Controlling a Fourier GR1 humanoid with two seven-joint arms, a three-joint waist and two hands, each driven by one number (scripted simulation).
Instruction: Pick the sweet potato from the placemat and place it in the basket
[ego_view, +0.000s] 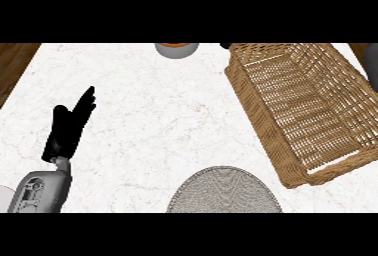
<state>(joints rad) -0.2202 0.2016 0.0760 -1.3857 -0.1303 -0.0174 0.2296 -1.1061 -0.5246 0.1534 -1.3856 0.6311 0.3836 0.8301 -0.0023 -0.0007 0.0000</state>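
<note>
The left robot hand (70, 127) rests at 9 o'clock on the white counter (162, 110), fingers straight and holding nothing. The round grey placemat (224, 192) lies at 6 o'clock; the sweet potato shows nowhere on it. The wicker basket (258, 105) stands at 3 o'clock. A small bowl (177, 49) sits at 12 o'clock.

The white marbled tabletop (170, 115) carries three things. A round grey placemat (224, 192) lies at the near edge, to the right of the left robot hand (70, 130) and nearer than it. A wicker basket (303, 107) sits further right, well apart from that robot hand, running from the far edge toward the near side. A small grey bowl (177, 49) stands at the far edge, beyond the robot hand and to its right.
</note>
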